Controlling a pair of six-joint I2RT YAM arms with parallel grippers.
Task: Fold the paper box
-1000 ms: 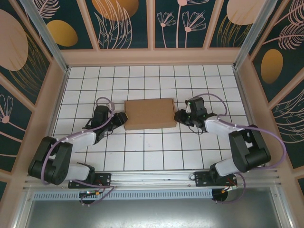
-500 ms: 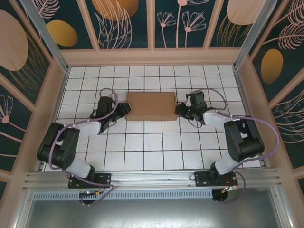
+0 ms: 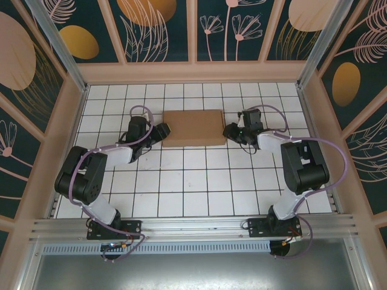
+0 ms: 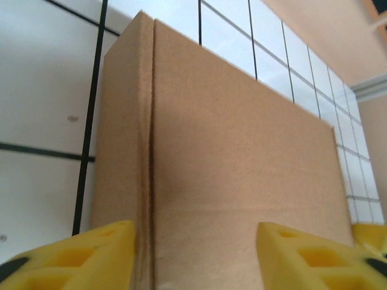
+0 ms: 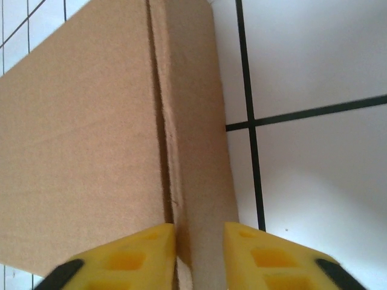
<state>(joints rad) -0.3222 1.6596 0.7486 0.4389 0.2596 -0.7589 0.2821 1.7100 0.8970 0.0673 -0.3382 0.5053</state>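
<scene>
The paper box lies flat and closed on the white counter, between the two pincers; the left pincer is at one short end and the right pincer is at the other; the left pincer is wide open, its yellow fingers far apart, with the box end just in front of them, and it grips nothing; the right pincer's fingers stand close together with a thin strip of the box edge between them; I cannot tell if they squeeze it.
</scene>
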